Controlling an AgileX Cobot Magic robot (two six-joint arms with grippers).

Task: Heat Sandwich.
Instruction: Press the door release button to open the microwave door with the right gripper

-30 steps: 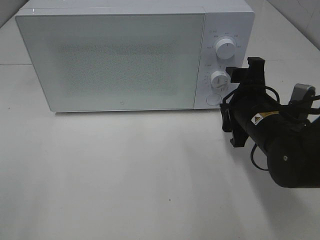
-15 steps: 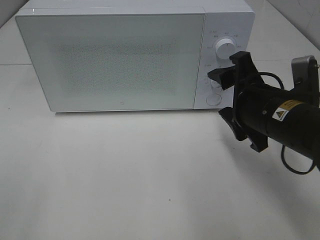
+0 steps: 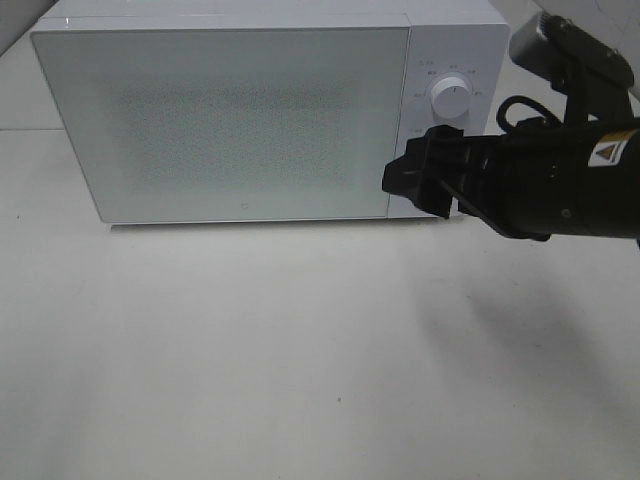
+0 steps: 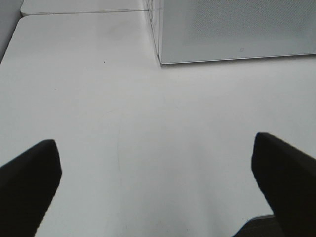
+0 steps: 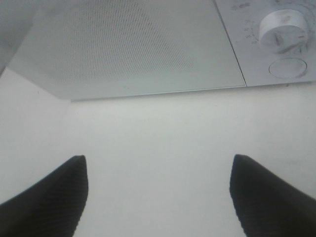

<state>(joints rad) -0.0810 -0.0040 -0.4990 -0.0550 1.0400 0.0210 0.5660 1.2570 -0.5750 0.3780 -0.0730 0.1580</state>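
The sandwich shows in no view; whether it sits inside the closed microwave (image 3: 220, 120) cannot be told. The right gripper (image 3: 415, 187), in front of the microwave's control panel, and the left gripper (image 4: 155, 187) both gape wide, empty. Probably light, soft and loosely stacked, it wants gentle pressure across its bread sides.

The right arm (image 3: 545, 190) is a thick, matte-black cylinder. At its end the right gripper (image 3: 412, 178) has black right fingers (image 5: 54, 197) with a fine woven texture. Behind the claw is a white label (image 3: 607, 150) bearing a yellow warning triangle. A black cable (image 3: 515, 105) loops just behind the claw, beside a grey camera housing (image 3: 565, 50). The left gripper (image 4: 155, 145) has plain, blunt, black left fingers (image 4: 29, 182).
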